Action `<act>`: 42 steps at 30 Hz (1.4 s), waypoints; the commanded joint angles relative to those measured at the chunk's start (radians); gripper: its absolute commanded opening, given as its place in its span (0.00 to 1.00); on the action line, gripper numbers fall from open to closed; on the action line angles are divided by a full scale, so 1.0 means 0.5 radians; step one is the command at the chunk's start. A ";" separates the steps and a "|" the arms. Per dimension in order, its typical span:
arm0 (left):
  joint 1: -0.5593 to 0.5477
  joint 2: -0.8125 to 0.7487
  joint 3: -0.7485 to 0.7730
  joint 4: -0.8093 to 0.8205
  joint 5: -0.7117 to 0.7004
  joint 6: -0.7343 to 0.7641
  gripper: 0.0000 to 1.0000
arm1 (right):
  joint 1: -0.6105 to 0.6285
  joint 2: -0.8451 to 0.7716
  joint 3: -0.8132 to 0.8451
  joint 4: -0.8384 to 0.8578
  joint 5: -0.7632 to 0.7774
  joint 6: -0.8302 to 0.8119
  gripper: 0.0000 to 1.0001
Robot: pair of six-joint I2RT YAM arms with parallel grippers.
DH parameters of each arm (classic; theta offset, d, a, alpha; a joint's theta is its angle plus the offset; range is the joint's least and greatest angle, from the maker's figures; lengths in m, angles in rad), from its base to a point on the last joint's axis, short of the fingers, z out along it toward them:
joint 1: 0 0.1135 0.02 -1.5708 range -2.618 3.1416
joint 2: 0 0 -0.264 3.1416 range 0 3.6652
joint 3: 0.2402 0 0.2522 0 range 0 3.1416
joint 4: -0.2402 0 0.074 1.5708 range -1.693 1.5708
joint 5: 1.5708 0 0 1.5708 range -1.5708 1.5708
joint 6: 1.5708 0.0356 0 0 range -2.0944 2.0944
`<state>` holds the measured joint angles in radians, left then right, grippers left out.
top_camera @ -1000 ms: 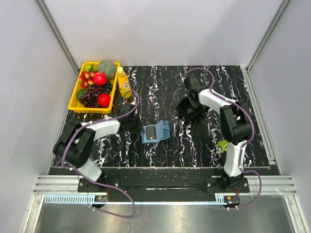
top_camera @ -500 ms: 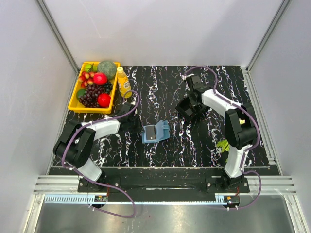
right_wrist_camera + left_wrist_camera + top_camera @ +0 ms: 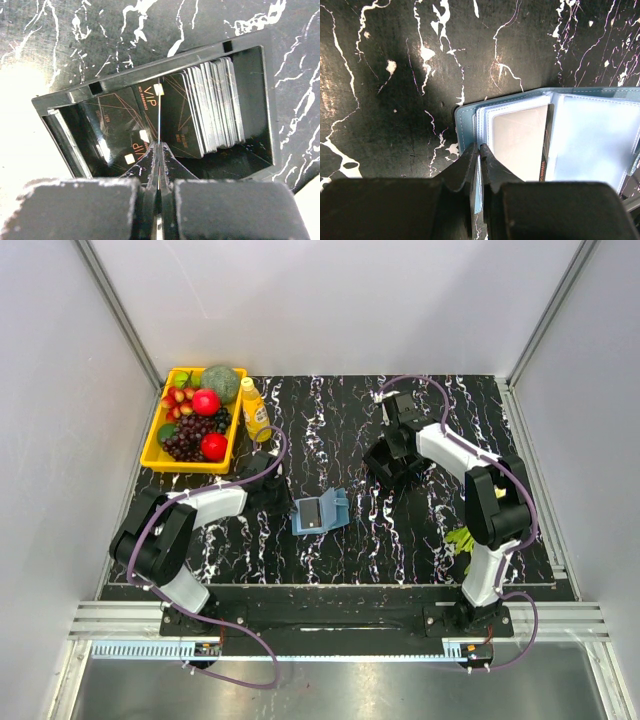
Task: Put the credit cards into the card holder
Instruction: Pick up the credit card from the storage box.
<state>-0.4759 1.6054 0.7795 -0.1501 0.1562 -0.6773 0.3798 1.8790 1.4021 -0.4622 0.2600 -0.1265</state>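
The blue card holder (image 3: 320, 511) lies open at the table's middle. In the left wrist view the card holder (image 3: 580, 135) shows clear sleeves, one with a pale card in it. My left gripper (image 3: 480, 146) is shut on the holder's left edge, pinning it to the table. My right gripper (image 3: 159, 145) is shut on one dark credit card (image 3: 159, 112), held edge-on above the black box (image 3: 80, 95). A stack of several credit cards (image 3: 210, 107) stands in the box's right half; several lie flat on its floor (image 3: 117, 130).
A yellow tray (image 3: 157, 445) of toy fruit stands at the back left, with a yellow bottle (image 3: 254, 410) beside it. A small green object (image 3: 459, 538) lies by the right arm's base. The black box (image 3: 388, 465) sits right of centre.
The right arm's elbow has swung slightly right and toward the front. Its gripper stays over the black box. The left arm and the card holder have not moved.
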 commanded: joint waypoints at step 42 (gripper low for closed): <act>-0.009 0.093 0.039 -0.059 0.056 0.045 0.09 | -0.100 0.062 0.104 -0.039 -0.207 0.241 0.00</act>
<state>-0.4759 1.6207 0.7925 -0.1478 0.1741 -0.6724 0.3737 1.9846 1.4704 -0.4911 0.2504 -0.0570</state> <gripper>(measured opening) 0.092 0.009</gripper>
